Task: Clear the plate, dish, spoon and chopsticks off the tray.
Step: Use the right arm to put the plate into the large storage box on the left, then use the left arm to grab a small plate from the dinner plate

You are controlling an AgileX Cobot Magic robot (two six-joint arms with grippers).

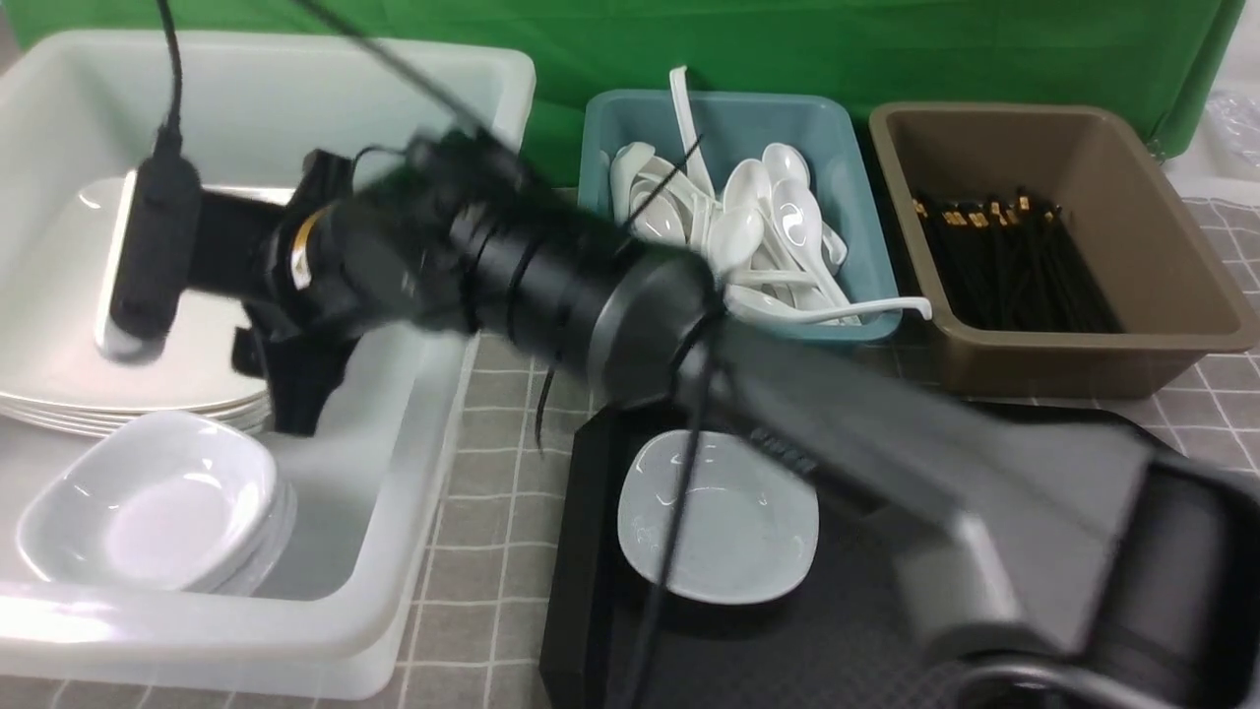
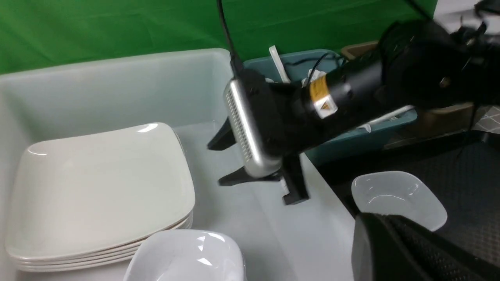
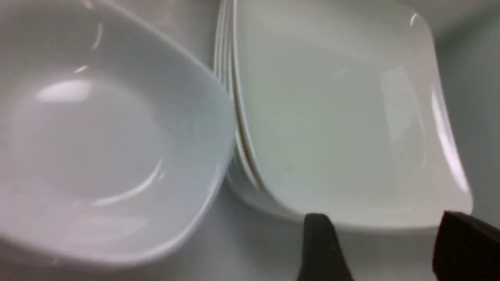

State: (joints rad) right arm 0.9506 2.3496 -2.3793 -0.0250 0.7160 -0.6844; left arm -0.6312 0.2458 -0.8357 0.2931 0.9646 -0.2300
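The small white dish [image 1: 719, 517] sits alone on the black tray [image 1: 787, 650], also seen as dish [image 2: 398, 197] on tray [image 2: 468, 183]. The large white plate [image 1: 59, 325] tops a stack inside the white tub [image 1: 423, 463]. My right arm reaches across the tray into that tub. Its gripper [image 1: 285, 389] hangs open and empty just off the plate's [image 3: 332, 117] near edge, gripper [image 3: 386, 234]. White spoons [image 1: 758, 226] fill the teal tub; black chopsticks [image 1: 1014, 256] lie in the brown tub. My left gripper [image 2: 365, 222] is shut, high above the table.
A stack of small dishes [image 1: 148, 502] stands in the tub's front corner beside the plates. The teal tub [image 1: 600, 148] and brown tub [image 1: 1162, 226] stand behind the tray. My right arm [image 1: 787, 414] hides the tray's back part. Grey checked cloth covers the table.
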